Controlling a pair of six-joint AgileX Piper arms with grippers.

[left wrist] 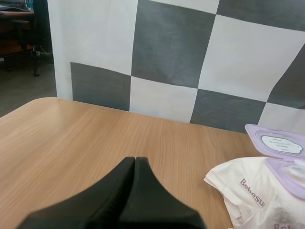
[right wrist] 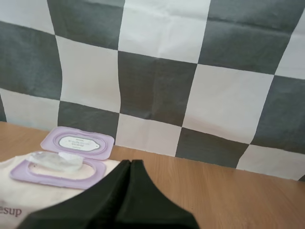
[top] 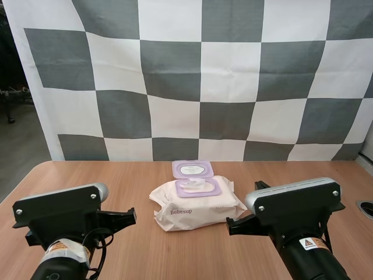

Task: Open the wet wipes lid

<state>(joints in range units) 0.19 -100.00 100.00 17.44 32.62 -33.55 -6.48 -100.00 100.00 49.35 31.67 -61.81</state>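
From the high view, the pack of wet wipes lay mid-desk toward the far edge. Its purple lid was flipped back flat, and the left pincer and right pincer sat low on either side. The left wrist view showed that pincer pressed together and empty, near the pack's printed corner. The right wrist view showed a wipe lying in the opening, with that pincer likewise closed on nothing.

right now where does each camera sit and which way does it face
High view: behind and above the bases, looking down over the table; arms flank the wet wipes pack.
Left wrist view: on the left arm, facing forward; shut left pincer, pack beside it.
Right wrist view: on the right arm; shut right pincer near the open lid.
All share the pack.
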